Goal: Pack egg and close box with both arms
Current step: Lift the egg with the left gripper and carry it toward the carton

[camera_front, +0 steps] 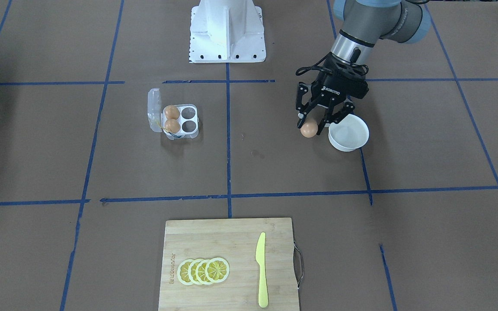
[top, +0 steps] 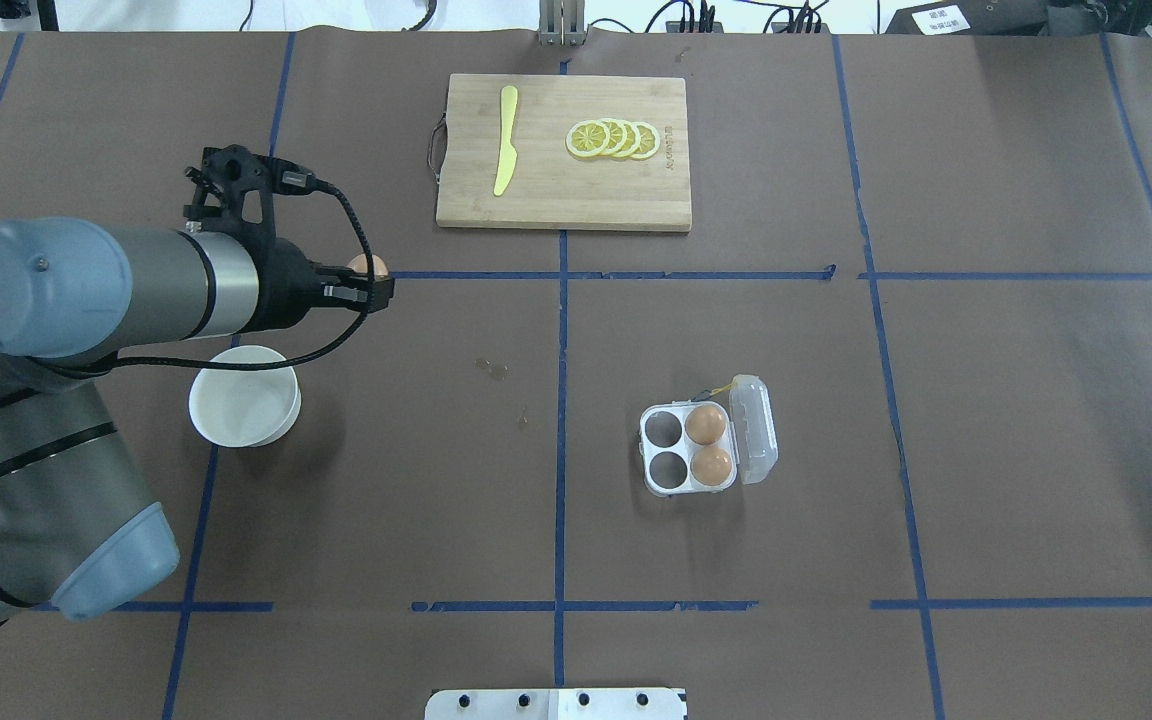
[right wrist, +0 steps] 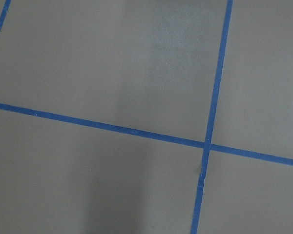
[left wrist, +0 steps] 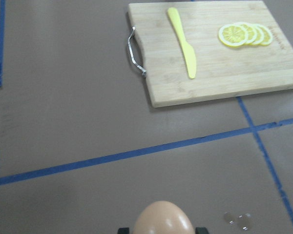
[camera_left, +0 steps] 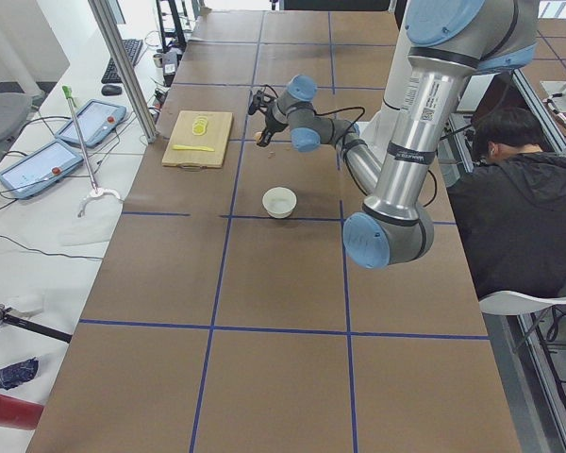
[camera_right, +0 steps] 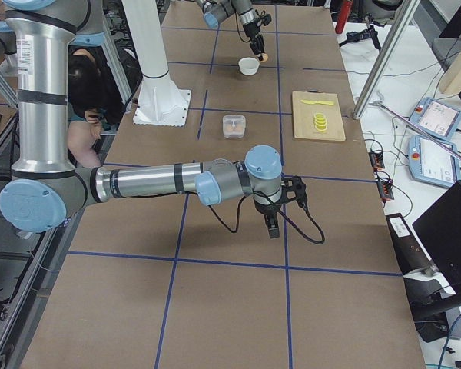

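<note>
Brown paper covers the tabletop (camera_front: 426, 142), matte and flat, ruled into large squares by blue tape (camera_front: 301, 192). The silver-grey left arm (camera_front: 378, 21), with pale blue joint caps, reaches down over it. Its black left hand (camera_front: 316, 124) is pinched onto the egg (camera_front: 309, 128), one finger on either side. The egg is smooth and orange-brown. It appears to be clear of the tabletop, just beside the bowl (camera_front: 344, 144) and well apart from the box (camera_front: 180, 119), so it is probably about to be carried across.

The right arm (camera_right: 154, 183) stretches low over another part of the tabletop, far from the box. Its right hand (camera_right: 270, 224) appears only in a side view, so I cannot tell whether it is wide or narrow. It likely waits to help with the closing.

A pale wooden cutting board (camera_front: 231, 242) with a metal handle lies at the far edge. It holds a flat yellow knife (camera_front: 261, 270) and overlapping lemon slices (camera_front: 203, 271), neither of which belongs to this job.

The bowl is round, white, glossy and empty.

The box is clear, thin plastic with four round cells. Its lid (camera_front: 154, 109) is tipped up on the side away from the left arm. Two brown eggs (camera_front: 171, 119) fill the cells next to the lid. The two empty cells (camera_front: 189, 119) face the incoming hand, which should ease placement.
</note>
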`<state>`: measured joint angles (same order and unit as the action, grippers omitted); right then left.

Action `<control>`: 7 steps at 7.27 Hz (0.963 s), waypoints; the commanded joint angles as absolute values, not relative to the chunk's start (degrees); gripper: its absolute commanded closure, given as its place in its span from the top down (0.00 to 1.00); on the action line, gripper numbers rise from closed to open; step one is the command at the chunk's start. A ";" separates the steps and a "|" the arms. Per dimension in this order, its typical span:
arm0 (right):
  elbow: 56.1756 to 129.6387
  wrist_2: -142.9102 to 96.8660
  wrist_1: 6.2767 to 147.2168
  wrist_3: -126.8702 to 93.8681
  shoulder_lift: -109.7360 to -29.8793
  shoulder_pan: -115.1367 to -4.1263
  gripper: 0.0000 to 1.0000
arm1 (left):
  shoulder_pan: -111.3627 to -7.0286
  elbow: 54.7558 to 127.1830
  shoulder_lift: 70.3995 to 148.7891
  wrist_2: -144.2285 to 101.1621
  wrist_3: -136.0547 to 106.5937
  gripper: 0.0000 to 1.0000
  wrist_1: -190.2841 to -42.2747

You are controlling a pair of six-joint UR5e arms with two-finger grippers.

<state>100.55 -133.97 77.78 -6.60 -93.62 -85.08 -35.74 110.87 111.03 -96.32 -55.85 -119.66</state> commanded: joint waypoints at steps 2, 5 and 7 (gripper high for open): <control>100.55 -133.95 77.78 -6.59 -93.78 -85.08 1.00 | -29.48 99.97 115.22 -88.30 -52.40 0.00 -148.72; 100.46 -133.95 77.87 -6.68 -93.69 -85.08 1.00 | -20.95 93.64 121.53 -80.88 -39.50 0.00 -156.76; 100.37 -134.12 77.87 -6.77 -93.78 -85.08 1.00 | -18.46 86.16 126.28 -78.31 -31.42 0.00 -161.27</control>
<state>100.41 -133.99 77.86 -6.73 -93.72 -85.08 -19.96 90.07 123.71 -79.45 -36.38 -159.08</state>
